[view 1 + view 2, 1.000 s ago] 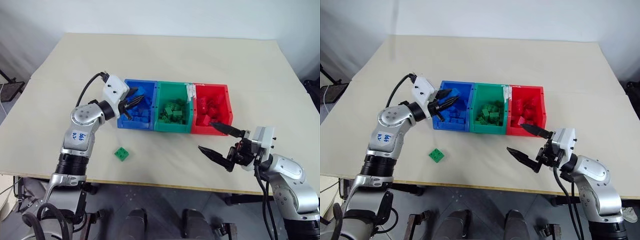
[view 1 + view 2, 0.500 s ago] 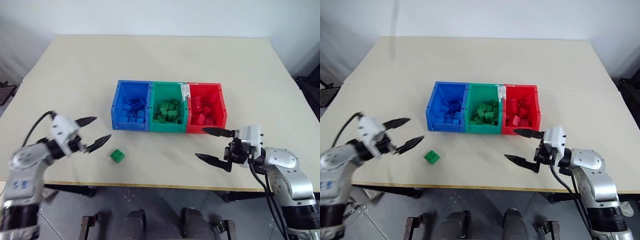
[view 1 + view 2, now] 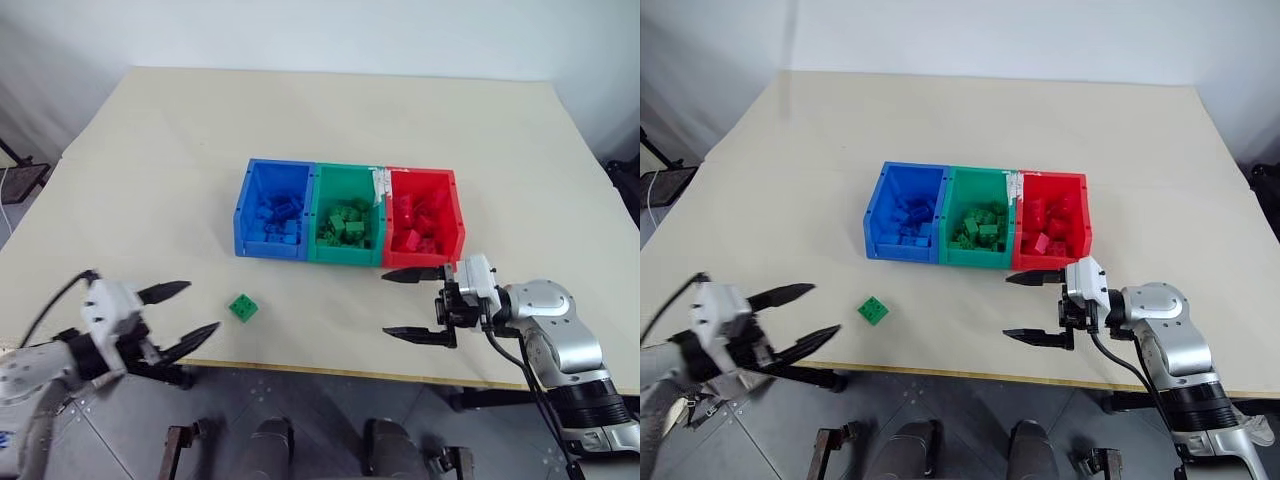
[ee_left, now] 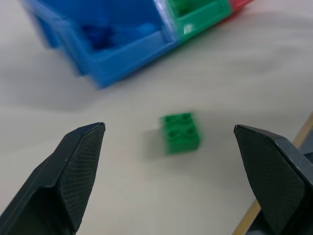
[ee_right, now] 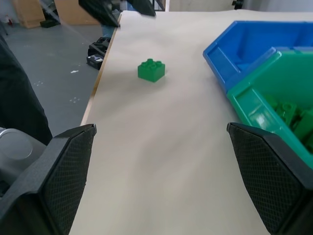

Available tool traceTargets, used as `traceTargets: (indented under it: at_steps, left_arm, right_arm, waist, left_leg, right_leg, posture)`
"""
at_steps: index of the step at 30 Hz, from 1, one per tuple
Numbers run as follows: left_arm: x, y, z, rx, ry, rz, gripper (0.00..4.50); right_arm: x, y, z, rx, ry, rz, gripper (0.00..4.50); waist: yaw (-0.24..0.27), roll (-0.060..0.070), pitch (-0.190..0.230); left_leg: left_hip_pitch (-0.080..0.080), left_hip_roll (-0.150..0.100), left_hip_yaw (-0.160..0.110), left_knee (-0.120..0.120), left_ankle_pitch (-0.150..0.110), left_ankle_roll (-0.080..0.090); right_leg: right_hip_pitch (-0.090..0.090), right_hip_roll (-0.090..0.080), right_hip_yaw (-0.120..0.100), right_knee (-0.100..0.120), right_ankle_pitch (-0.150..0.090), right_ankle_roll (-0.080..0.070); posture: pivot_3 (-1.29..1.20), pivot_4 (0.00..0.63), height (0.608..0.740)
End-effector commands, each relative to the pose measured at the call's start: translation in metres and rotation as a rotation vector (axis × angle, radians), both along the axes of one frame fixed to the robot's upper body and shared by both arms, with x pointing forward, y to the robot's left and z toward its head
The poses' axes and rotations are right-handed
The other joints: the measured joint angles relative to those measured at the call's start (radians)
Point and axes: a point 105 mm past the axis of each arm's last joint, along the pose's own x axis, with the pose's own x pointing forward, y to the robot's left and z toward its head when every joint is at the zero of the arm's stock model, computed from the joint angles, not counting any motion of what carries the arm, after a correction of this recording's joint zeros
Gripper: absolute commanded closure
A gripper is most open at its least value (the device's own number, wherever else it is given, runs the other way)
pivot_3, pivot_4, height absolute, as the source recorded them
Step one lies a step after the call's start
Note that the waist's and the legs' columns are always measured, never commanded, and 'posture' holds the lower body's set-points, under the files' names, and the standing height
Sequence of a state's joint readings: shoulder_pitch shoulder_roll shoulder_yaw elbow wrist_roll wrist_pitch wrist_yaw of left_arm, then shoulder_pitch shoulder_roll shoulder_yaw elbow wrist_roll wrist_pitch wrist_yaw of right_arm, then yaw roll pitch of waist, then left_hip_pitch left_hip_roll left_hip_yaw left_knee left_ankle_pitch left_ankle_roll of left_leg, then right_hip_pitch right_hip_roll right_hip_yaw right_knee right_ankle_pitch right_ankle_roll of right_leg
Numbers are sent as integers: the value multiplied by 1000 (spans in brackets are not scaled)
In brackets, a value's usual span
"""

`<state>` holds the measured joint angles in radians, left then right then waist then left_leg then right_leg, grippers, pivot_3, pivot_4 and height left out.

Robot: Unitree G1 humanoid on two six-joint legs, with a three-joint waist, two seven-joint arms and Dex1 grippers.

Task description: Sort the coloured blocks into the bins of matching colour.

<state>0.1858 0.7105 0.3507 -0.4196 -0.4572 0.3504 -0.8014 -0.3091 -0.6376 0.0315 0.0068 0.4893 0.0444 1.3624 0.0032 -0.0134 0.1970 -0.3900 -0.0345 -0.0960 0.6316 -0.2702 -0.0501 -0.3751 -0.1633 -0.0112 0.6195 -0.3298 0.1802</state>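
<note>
Left gripper: our left gripper hangs by the table's near left edge with its two black fingers spread wide; we hold nothing in it and it touches nothing.
Right gripper: our right gripper sits low over the table in front of the red bin, pointing toward the left side, fingers spread wide with nothing between them.
Finger surfaces: in the left wrist view we see tapered black fingertips with a fine cross-hatched face.
Loose block: we see one green block lying alone on the bare table, near the front edge, well apart from both grippers and in front of the blue bin.
Block shape: small, glossy plastic, close to square, studs on top facing up; we see no clear long axis, and it sits turned a little out of line with the table edge.
Bins: three joined open-top plastic bins in a row at mid-table, the row running left to right: blue bin on the left, green bin in the middle, red bin on the right.
Bin contents: we see each one piled with blocks of its own colour.
Table: a pale, smooth, matt table.
</note>
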Motion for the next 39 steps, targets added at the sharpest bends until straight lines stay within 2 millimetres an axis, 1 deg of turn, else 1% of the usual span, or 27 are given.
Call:
traceTargets:
  at_steps: [1,5,8,11,15,16,18,19,21,23,25,26,29,32,36,39]
  left_arm:
    - [21,-5,-12,42,-3,125,13]
    - [30,-19,-28,47,34,136,13]
    - [27,-29,-39,64,85,94,13]
    - [23,-30,-45,80,129,86,616]
    - [19,-31,-45,123,149,69,1813]
    - [19,-31,-44,121,151,67,2188]
    - [20,-33,-37,113,129,58,2729]
    - [23,-36,-29,109,95,46,3025]
    - [29,-42,-12,79,29,19,3015]
    - [37,-53,10,31,-48,-21,3015]
    - [44,-65,28,4,-113,-79,3015]
    - [47,-71,34,-4,-133,-106,3015]
    - [57,-90,45,-21,-182,-191,3015]
    - [79,-116,54,-44,-226,-275,3015]
    - [104,-143,63,-46,-262,-355,3015]
    - [125,-159,70,-57,-289,-365,3015]
  right_arm:
    - [0,0,7,6,-40,7,0]
    - [-1,2,8,7,-40,7,0]
    - [-3,1,7,3,-38,6,0]
    - [-4,-1,8,0,-38,-7,0]
    - [-5,-3,2,-2,-23,-24,0]
    - [-6,-2,1,-2,-22,-23,0]
    - [-7,0,1,5,-18,-19,0]
    - [-6,1,2,9,-18,-20,0]
    - [-5,2,2,14,-19,-26,0]
    - [-4,1,2,21,-22,-50,0]
    - [1,-5,5,47,-31,-113,0]
    - [2,-8,7,68,-34,-145,0]
    - [3,-24,17,153,-60,-285,0]
    - [-4,-47,28,266,-121,-498,0]
    - [-17,-59,25,263,-146,-617,0]
    - [-25,-63,24,250,-155,-665,0]
  waist:
    - [-1,0,0]
    - [-8,0,0]
    - [-5,0,0]
    - [-3,0,0]
    - [-4,0,0]
    - [-4,0,0]
    - [-5,0,0]
    - [-5,0,0]
    - [-4,0,0]
    - [1,0,0]
    - [7,0,0]
    - [12,0,0]
    - [17,0,0]
    - [29,0,0]
    - [20,0,0]
    - [13,0,0]
  left_leg:
    - [0,0,0,0,0,0]
    - [0,0,0,0,0,0]
    - [0,0,0,-1,0,0]
    - [0,0,0,0,0,0]
    - [0,0,0,0,0,0]
    - [0,0,0,0,0,0]
    - [0,0,0,0,0,0]
    - [0,0,0,0,0,0]
    - [0,0,0,0,0,0]
    - [0,0,0,0,0,0]
    - [0,0,0,1,0,0]
    - [0,0,0,1,0,0]
    - [0,0,0,1,0,-1]
    - [-1,0,0,1,0,-1]
    - [-2,-1,1,2,0,0]
    - [-1,-1,1,2,0,0]
  right_leg:
    - [0,0,0,0,0,0]
    - [0,0,0,2,0,0]
    - [0,0,0,2,0,0]
    - [0,0,0,1,0,0]
    - [0,0,0,0,0,0]
    - [0,0,0,0,0,0]
    - [0,0,0,0,0,0]
    - [0,0,0,0,0,0]
    - [0,0,0,0,0,0]
    - [0,0,0,0,0,0]
    - [0,0,0,1,0,0]
    - [0,0,0,0,0,0]
    - [0,0,0,1,0,0]
    - [0,0,-1,1,0,0]
    - [1,0,0,1,1,1]
    - [0,0,0,1,1,1]
  posture:
    - [0,150,740]
    - [0,150,740]
    - [0,150,740]
    - [0,150,740]
    - [0,150,740]
    - [0,150,740]
    - [0,150,740]
    - [0,150,740]
    - [0,150,740]
    - [0,150,740]
    - [0,150,740]
    - [0,150,740]
    - [0,150,740]
    - [0,150,740]
    - [0,150,740]
    - [0,150,740]
